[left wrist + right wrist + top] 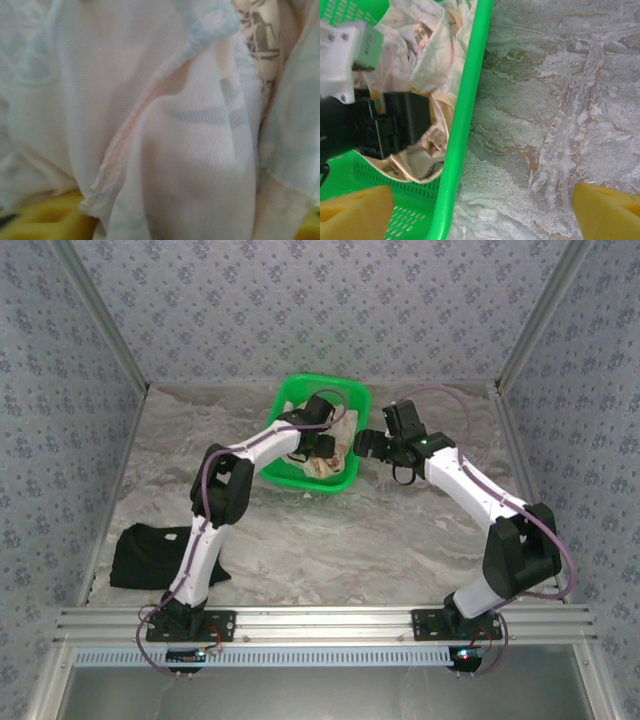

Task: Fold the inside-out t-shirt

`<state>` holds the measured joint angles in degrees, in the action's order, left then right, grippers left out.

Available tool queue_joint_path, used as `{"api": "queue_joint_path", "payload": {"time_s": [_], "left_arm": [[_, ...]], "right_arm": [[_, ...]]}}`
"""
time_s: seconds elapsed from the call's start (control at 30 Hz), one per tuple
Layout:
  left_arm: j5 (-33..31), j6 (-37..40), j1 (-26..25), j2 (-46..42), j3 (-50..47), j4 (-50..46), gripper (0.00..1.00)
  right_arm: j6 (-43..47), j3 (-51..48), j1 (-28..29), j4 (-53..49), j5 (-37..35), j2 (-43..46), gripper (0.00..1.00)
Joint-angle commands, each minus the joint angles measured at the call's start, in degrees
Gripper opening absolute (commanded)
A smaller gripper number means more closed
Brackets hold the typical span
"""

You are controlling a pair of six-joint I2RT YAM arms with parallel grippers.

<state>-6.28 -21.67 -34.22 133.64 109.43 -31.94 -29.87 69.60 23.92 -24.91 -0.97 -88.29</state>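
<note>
The inside-out t-shirt (330, 455) lies crumpled in a green basket (300, 390) at the back middle of the table. My left gripper (322, 445) is down in the basket, pressed into the cloth. In the left wrist view pale fabric (175, 125) bulges between the yellow fingertips (35, 222), with a dark print at the top right; how far the jaws have closed is hidden. My right gripper (365, 443) hovers open over the basket's right rim (465, 115). One of its pads (355, 215) is over the basket, the other over the table. The shirt (427, 45) and the left gripper's black body (395, 125) lie beyond it.
A black folded garment (150, 555) lies on the table at the near left, beside the left arm. The marbled tabletop (550, 100) stretches to the right of the basket. Patterned walls enclose the table at the back and on both sides.
</note>
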Motion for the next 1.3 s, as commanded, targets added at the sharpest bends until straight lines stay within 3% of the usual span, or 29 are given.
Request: {"api": "queue_joint_path", "payload": {"time_s": [0.0,0.07,0.27,0.5,0.73,0.9,1.03,1.27], "left_arm": [[-1.01,1.91,-0.01,0.63,0.36,-2.05,0.23],[0.05,3.22,0.02,-3.03,-0.42,-1.55,0.0],[2.42,4.77,0.02,-20.61,-1.48,-0.69,0.0],[-2.94,7.35,0.03,-38.76,-4.28,-1.13,0.0],[-13.55,9.87,0.02,-60.73,-20.33,5.84,0.0],[-20.5,10.94,0.39,-72.99,-30.74,7.42,0.0],[-23.11,10.82,0.73,-77.8,-35.05,4.88,0.0],[-22.19,9.5,0.75,-80.1,-38.63,1.15,0.0]], "right_arm": [[-1.77,0.27,-0.17,-0.85,1.39,-1.16,0.94],[-1.69,0.53,-0.76,-0.85,1.88,-1.42,0.94],[-1.72,3.23,-2.12,0.03,4.98,-4.37,0.94],[-2.66,11.46,-0.59,0.76,8.04,-14.78,0.87],[-8.9,23.37,2.94,-6.84,-1.06,-26.21,0.66],[-13.8,27.67,4.62,-12.04,-8.03,-30.11,0.41],[-16.82,29.44,4.49,-15.64,-11.99,-30.99,0.29],[-17.88,26.98,0.65,-16.63,-15.11,-27.1,0.13]]}}
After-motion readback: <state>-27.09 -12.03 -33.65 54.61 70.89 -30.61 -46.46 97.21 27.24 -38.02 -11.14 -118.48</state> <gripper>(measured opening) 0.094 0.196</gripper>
